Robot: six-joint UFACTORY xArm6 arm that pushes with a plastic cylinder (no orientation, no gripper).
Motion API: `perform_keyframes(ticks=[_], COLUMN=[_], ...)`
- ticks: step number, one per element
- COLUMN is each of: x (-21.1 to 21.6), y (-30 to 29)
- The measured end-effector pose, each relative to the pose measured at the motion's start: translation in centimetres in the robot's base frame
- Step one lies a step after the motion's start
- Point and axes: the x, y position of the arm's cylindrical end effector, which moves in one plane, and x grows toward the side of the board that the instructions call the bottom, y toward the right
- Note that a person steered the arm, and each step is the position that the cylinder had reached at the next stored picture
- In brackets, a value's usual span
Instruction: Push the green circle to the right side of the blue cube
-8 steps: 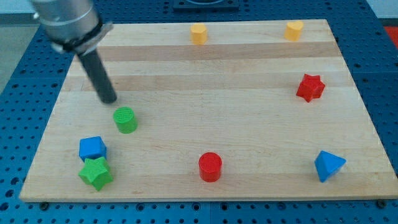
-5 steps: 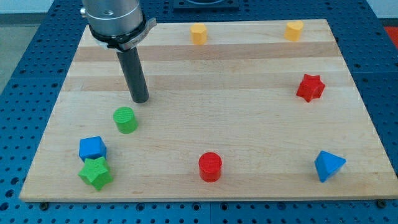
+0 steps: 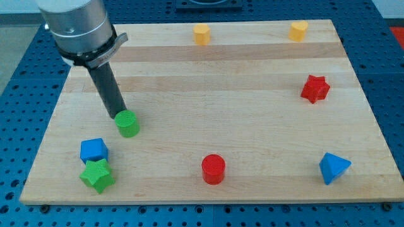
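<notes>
Taking the small blue plastic cube [image 3: 93, 151] near the view's bottom left as the landmark, a green plastic star block [image 3: 96, 175] sits just below it, touching or nearly so. Up and to the right of the blue cube stands the green circle [image 3: 127, 123], a short green plastic cylinder on the pale wooden board [image 3: 208, 82], near the cube but clearly apart from it. My tip [image 3: 120, 116] sits at the cylinder's upper-left edge, touching it or just beside it; there is no claw on this arm, only the dark rod, so nothing opens or closes. The cylinder looks light, rigid and smooth, so it should slide easily on the wood, but its round side may let it roll off the rod and slip sideways unless the push runs through its centre. Since nothing can grip it, contact belongs on its upper side, driving it down to the cube's level. Farther right of the cube are a red plastic cylinder [image 3: 213, 169], a yellow block [image 3: 201, 34] far above, another yellow block [image 3: 298, 30], a red star block [image 3: 315, 88] and a blue triangular block [image 3: 332, 167].
</notes>
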Motion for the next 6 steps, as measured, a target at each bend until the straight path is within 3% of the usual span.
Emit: perform_keyframes(ticks=[2, 3, 4, 6], x=[1.4, -0.5, 2.1, 3.6], y=[-0.1, 3.5, 7.3, 7.2])
